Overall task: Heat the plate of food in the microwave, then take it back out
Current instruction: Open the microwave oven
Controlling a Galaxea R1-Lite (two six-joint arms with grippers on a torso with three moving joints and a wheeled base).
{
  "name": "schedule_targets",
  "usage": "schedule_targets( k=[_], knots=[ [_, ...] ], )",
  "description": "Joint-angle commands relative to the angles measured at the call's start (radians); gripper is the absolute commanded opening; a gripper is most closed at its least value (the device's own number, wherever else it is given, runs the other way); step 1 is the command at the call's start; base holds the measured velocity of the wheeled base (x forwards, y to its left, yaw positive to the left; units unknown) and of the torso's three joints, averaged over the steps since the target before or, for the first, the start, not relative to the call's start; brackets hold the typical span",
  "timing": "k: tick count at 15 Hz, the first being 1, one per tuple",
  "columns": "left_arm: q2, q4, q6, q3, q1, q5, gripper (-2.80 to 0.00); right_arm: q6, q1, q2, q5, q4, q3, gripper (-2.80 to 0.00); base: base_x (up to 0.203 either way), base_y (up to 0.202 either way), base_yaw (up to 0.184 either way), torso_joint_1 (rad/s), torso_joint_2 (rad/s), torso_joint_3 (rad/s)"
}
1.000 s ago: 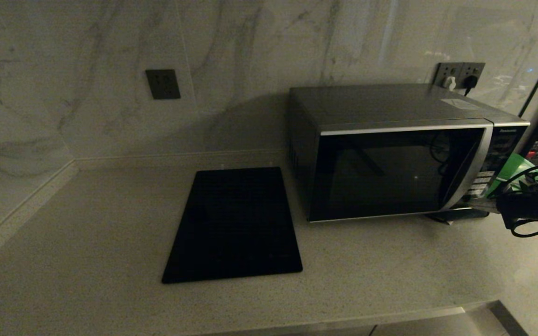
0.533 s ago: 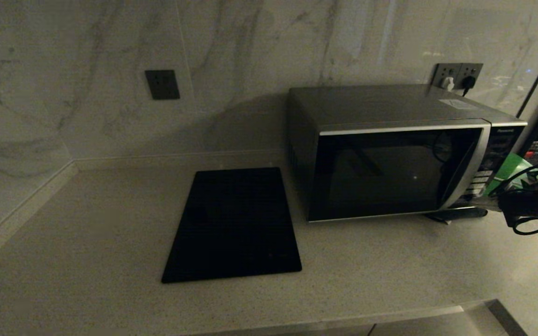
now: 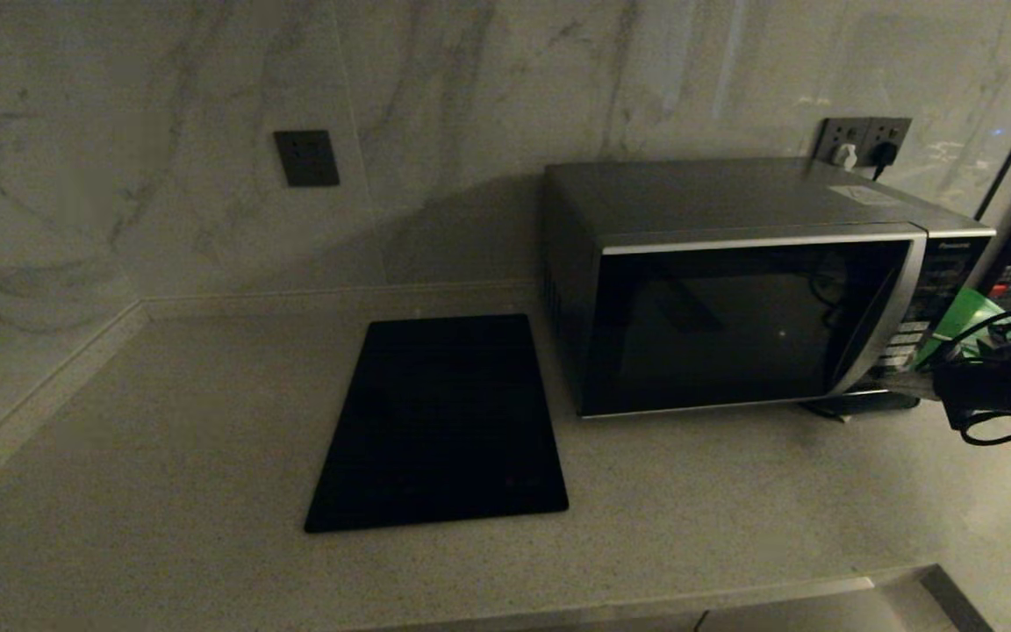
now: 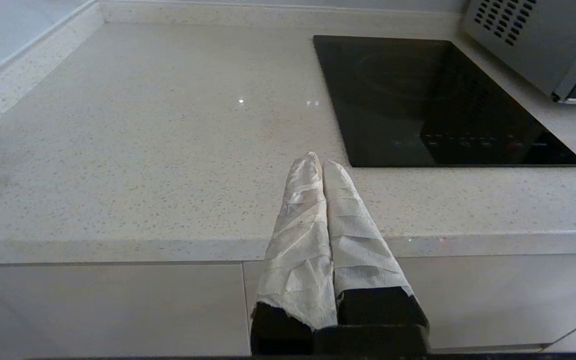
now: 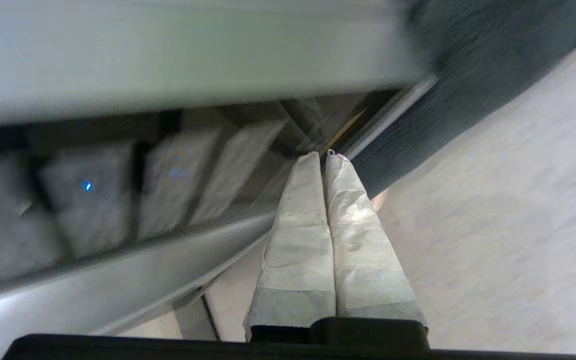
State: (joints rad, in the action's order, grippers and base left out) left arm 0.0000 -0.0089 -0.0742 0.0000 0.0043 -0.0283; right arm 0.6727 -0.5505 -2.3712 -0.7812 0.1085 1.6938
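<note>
I have the right gripper (image 5: 324, 159) at the lower corner of the microwave's (image 3: 734, 290) button panel, at about 3 o'clock in the head view, its cloth-wrapped fingers pressed together with nothing between them; I read that as a poking tip, brought in narrow so it can press the door-release or a button rather than grasp anything. The left gripper (image 4: 318, 162) hangs idle off the counter's front edge, at about 6 o'clock from the black induction hob (image 3: 440, 421), fingers also pressed together and empty, parked out of the way. The microwave door is closed, and I cannot see the plate of food anywhere, neither on the countertop (image 3: 163, 439) nor through the dark glass, so I judge it may be inside. Against the frames a second and half a second ago, almost nothing differs: the right arm sits in nearly the same spot, with only slight wobble
</note>
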Motion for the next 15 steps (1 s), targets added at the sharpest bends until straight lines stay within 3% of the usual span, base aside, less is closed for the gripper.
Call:
schedule_targets(
  k=[1,5,8,12,15],
  knots=[
    [0.002,0.0,-0.001,0.0,0.0,-0.001,-2.8,-0.02,-0.022,0.134,-0.005,0.008,-0.101,-2.8,0.0,0.0,0.0,0.0,0.0,0.0],
    [0.002,0.0,-0.001,0.0,0.0,-0.001,-2.8,-0.091,-0.042,0.416,0.036,0.009,-0.338,-2.8,0.0,0.0,0.0,0.0,0.0,0.0],
    [0.002,0.0,-0.001,0.0,0.0,-0.001,-2.8,-0.133,-0.038,0.692,0.177,0.049,-0.473,-2.8,0.0,0.0,0.0,0.0,0.0,0.0],
    [0.002,0.0,-0.001,0.0,0.0,-0.001,-2.8,-0.265,0.038,1.081,0.47,0.305,-0.539,-2.8,0.0,0.0,0.0,0.0,0.0,0.0],
    [0.002,0.0,-0.001,0.0,0.0,-0.001,-2.8,-0.338,0.222,1.34,0.718,0.418,-0.611,-2.8,0.0,0.0,0.0,0.0,0.0,0.0]
  ],
)
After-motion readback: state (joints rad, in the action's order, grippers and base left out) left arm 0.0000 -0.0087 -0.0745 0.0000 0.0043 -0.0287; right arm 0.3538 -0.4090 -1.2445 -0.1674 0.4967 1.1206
